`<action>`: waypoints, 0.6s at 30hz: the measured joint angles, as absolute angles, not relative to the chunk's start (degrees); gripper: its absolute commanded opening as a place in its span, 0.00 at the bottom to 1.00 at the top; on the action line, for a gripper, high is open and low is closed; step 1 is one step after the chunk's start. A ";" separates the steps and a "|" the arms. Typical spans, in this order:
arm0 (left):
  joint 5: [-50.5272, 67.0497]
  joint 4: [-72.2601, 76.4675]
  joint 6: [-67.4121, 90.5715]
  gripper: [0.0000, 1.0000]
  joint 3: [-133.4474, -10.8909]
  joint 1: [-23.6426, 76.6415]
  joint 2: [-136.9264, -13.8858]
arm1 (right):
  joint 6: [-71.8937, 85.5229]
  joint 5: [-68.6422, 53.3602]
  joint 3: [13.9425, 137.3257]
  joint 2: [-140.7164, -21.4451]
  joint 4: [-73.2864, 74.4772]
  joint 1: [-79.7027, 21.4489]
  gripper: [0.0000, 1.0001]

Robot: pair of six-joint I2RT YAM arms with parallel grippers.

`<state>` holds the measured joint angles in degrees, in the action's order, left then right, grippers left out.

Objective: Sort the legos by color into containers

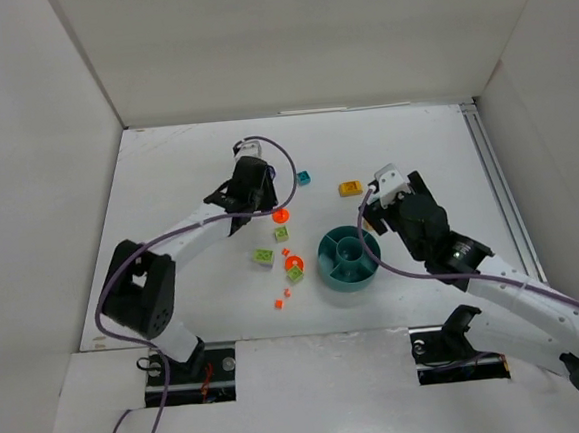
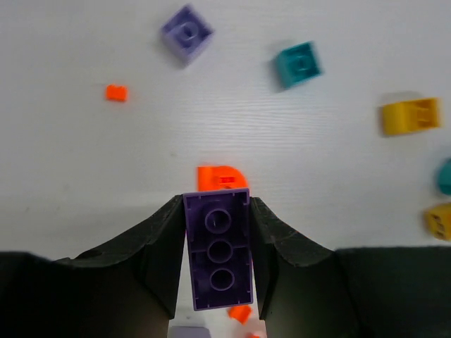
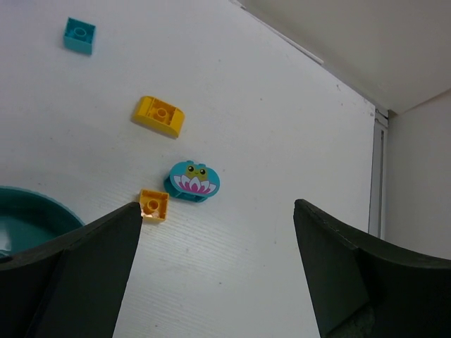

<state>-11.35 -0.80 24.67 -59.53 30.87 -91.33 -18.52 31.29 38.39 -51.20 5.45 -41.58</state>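
Left end effector [image 2: 217, 205]: closed on the purple brick [image 2: 217, 257]; the pads press its two long sides.
Purple brick pos.: held btwn the fingers and, by the look of it, clear of the desk [image 1: 186, 174]. An orange half-round piece [image 2: 222, 176] lies on the desk just past its far end.
Brick long axis: runs along the fingers, pointing out from the wrist. Three round sockets in a row face the wrist cam.
Right end effector [image 3: 218, 211]: open wide, nothing btwn the fingers.
Dish [image 1: 326, 274]: teal, round, centre well w/ wedge sections. Contents too small to tell.
Key relation: in the top view the dish lies to the right of the left end effector and nearer the arm bases. They are well apart, w/ loose orange and green bits btwn.
Nearer arm: the right arm is just beside the dish, whose rim shows at the left edge of its wrist cam. The left arm carries the load.
Next move (est.): swing the brick right and back toward the dish. Cannot tell which section is for purple.
Loose pieces, right side: yellow curved brick [image 3: 160, 115], small yellow square [image 3: 153, 204], teal brick [image 3: 79, 35].
Markings: no brand or readable text. One teal piece [image 3: 192, 179] has a printed frog on a pink flower.
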 measured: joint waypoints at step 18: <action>2.98 11.81 24.97 0.16 -43.38 47.29 -69.14 | -15.18 30.92 33.85 -35.48 11.29 -41.58 0.93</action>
